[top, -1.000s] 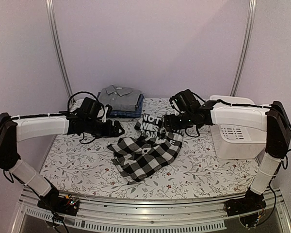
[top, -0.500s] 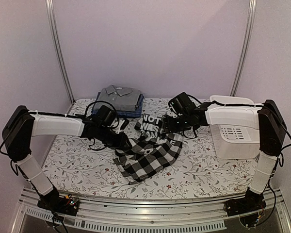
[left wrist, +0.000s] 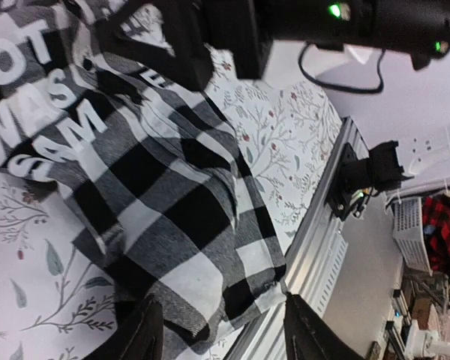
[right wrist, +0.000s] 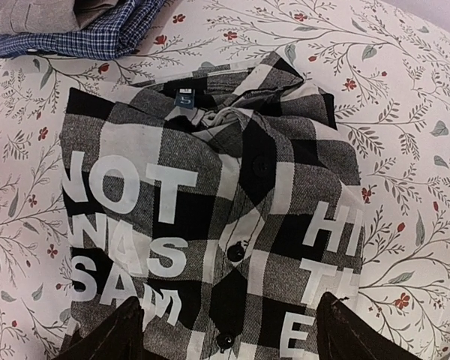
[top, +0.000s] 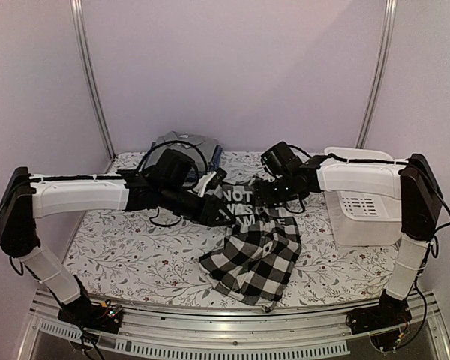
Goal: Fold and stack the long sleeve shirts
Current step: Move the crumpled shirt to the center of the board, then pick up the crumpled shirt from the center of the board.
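The black-and-white checked shirt (top: 255,259) lies mid-table, white letters on its upper part and its lower end at the front rail. My left gripper (top: 219,212) is at the shirt's left upper edge. In the left wrist view its fingers (left wrist: 146,330) stand apart with checked cloth (left wrist: 172,195) between them; whether they pinch it is unclear. My right gripper (top: 264,196) hangs open over the buttoned, lettered front (right wrist: 210,187), nothing between its fingers (right wrist: 127,330). At the back left, a grey shirt (right wrist: 30,15) lies folded on a blue one (right wrist: 97,34), partly hidden behind my left arm in the top view.
A white plastic basket (top: 364,214) stands at the right, just behind my right forearm. The floral table cover (top: 127,240) runs to a metal front rail (left wrist: 322,225). My right arm's wrist (left wrist: 322,19) hangs close above the shirt's far side.
My left gripper swept right, from the shirt's left side to its middle. The shirt's lower part swung right and forward to the front rail. The right gripper stayed put.
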